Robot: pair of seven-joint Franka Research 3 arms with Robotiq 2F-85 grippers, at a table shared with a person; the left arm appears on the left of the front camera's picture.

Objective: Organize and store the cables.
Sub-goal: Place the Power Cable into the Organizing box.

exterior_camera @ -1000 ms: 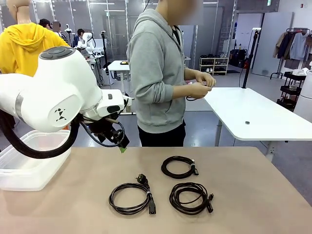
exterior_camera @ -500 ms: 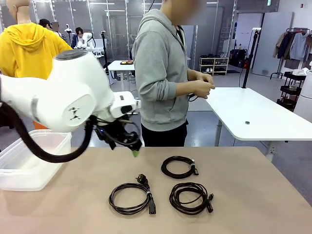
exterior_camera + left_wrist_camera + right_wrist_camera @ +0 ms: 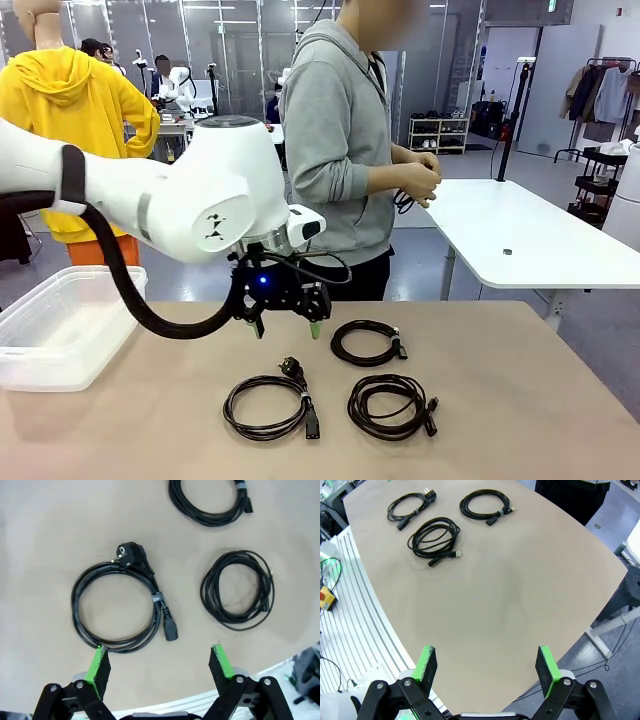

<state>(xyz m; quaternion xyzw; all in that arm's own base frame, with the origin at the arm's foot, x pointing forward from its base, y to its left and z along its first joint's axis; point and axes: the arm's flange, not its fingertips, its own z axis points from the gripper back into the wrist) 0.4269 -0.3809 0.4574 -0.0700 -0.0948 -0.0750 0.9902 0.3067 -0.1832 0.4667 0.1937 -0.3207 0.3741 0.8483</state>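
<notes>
Three coiled black cables lie on the tan table: one with a large round plug [image 3: 268,405] at front left, one [image 3: 368,343] behind it to the right, one [image 3: 391,405] at front right. My left gripper [image 3: 287,326] hangs open, pointing down, well above the table behind the plug coil. Its wrist view looks down on the plug coil [image 3: 117,607], a thinner coil [image 3: 237,590] and the third coil [image 3: 210,502], with the left gripper [image 3: 160,662] open and holding nothing. My right gripper [image 3: 487,665] is open over bare table, the coils [image 3: 435,540] far off.
A clear plastic bin [image 3: 60,330] stands at the table's left edge. A person in a grey hoodie stands at the far side, hands [image 3: 418,180] working a black cord. A white table [image 3: 520,235] stands behind on the right.
My left arm has swung right across the table, away from the bin, and its gripper now points down near the cables. The cables have not moved.
</notes>
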